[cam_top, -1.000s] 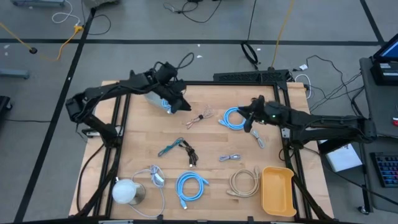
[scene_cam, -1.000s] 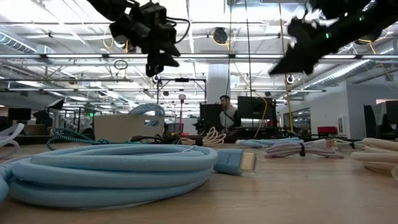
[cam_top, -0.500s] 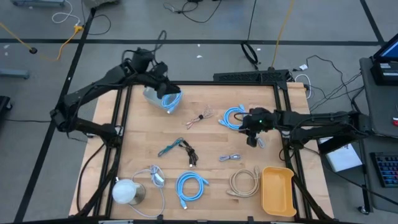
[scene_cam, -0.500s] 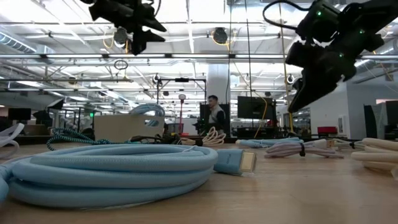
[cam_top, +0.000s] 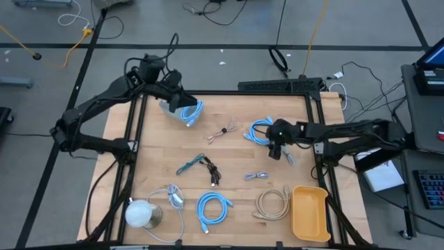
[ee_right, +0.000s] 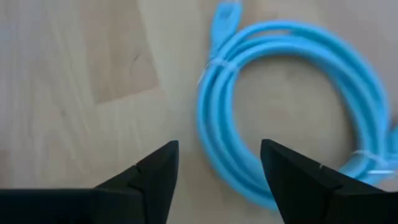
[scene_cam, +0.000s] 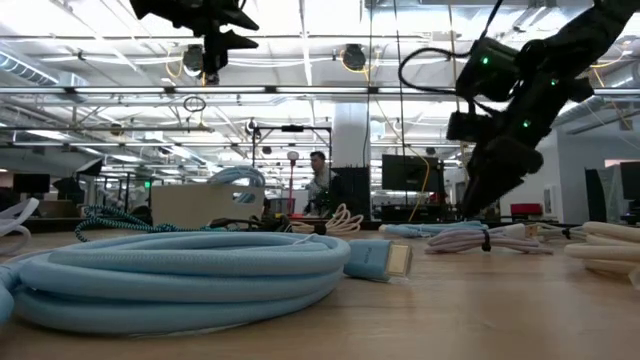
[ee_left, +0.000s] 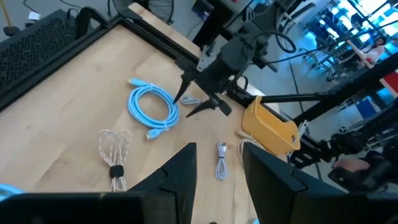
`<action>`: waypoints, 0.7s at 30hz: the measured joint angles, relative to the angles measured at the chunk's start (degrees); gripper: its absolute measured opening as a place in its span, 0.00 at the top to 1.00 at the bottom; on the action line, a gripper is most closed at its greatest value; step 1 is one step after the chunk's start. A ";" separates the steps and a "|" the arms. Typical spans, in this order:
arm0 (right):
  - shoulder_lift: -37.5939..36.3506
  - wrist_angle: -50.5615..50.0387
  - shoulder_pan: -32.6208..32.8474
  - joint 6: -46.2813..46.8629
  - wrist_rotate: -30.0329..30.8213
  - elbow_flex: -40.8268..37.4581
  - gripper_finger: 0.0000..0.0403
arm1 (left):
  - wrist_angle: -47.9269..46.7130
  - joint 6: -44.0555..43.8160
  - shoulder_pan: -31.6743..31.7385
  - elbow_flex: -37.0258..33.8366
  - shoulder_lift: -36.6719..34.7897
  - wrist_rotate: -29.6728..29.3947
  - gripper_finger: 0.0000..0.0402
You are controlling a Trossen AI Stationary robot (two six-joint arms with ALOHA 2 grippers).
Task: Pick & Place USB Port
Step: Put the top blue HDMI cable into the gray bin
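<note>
The right gripper (cam_top: 276,147) hangs low over the near edge of the blue coiled cable (cam_top: 259,131) on the right half of the table (cam_top: 236,180). Its fingers (ee_right: 155,177) stand spread apart with nothing between them; the right wrist view shows bare wood in the gap and the blue coil (ee_right: 292,130) just beyond the tips, a closeness the high view only hints at. The low view sets this gripper (scene_cam: 480,190) just above the tabletop.

Beside that blue coil, toward the yellow bin (cam_top: 309,212), lies a pale cable (cam_top: 288,157) close by the gripper. A small grey USB cable (cam_top: 257,176) lies nearer the middle, between the blue coil and a beige coiled cable (cam_top: 272,203).

The left gripper (cam_top: 182,105) is held high at the far left corner, over another light-blue bundle (cam_top: 190,112). Its wrist view shows its fingers (ee_left: 180,171) parted and empty, and looks across at the right gripper (ee_left: 200,99), the blue coil (ee_left: 152,109) and the yellow bin (ee_left: 268,127).
</note>
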 joint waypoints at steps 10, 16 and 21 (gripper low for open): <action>1.98 -0.45 -1.43 -9.68 1.35 0.02 0.43 | 0.00 -0.38 -0.35 0.00 0.02 -0.36 0.67; 7.36 0.16 -3.12 -12.73 0.10 0.17 0.50 | 0.02 -0.60 -0.35 0.00 0.04 -0.34 0.67; 10.91 1.83 -3.39 -12.66 -3.04 0.26 0.61 | 0.04 -1.04 -0.35 0.00 0.04 -0.34 0.67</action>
